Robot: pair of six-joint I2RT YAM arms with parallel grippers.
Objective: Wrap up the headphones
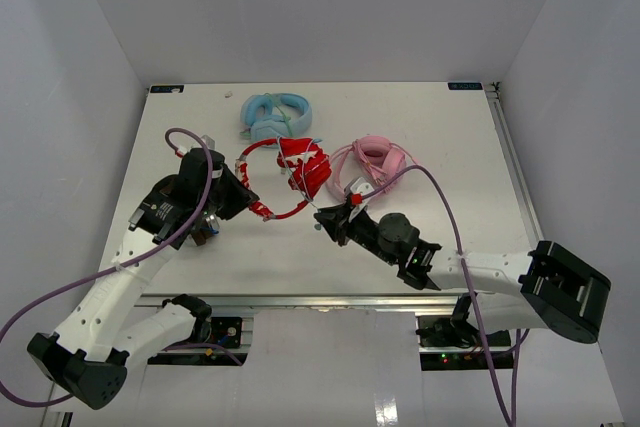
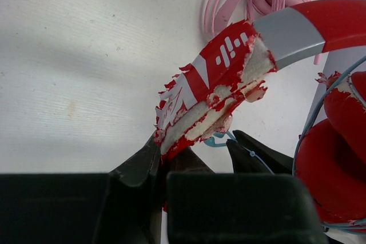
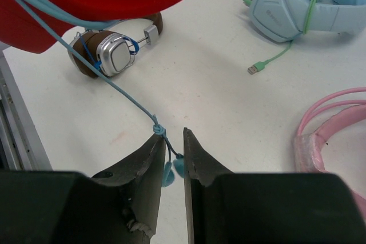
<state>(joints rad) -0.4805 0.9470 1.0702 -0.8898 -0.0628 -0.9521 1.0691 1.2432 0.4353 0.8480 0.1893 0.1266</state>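
Observation:
The red headphones (image 1: 292, 173) hang in the air over mid-table, earcups folded together, and their headband (image 2: 229, 55) arcs toward the left arm. My left gripper (image 1: 250, 207) is shut on the headband's frayed end, which shows white foam under torn red skin between the jaws (image 2: 163, 152). A thin pale-blue cable (image 3: 114, 87) runs taut from the headphones to my right gripper (image 3: 171, 134). Its jaws stand a narrow gap apart. The cable's knot rests on the left fingertip and its two small blue end pieces hang loose in the gap. In the top view that gripper (image 1: 322, 219) sits just in front of the earcups.
Light-blue headphones (image 1: 275, 117) lie at the back, a green plug (image 3: 253, 70) trailing from them. Pink headphones (image 1: 375, 162) with a coiled cord sit right of the red pair. A brown and silver pair (image 3: 108, 55) lies under the left arm. A metal rail (image 1: 400, 300) edges the table's front.

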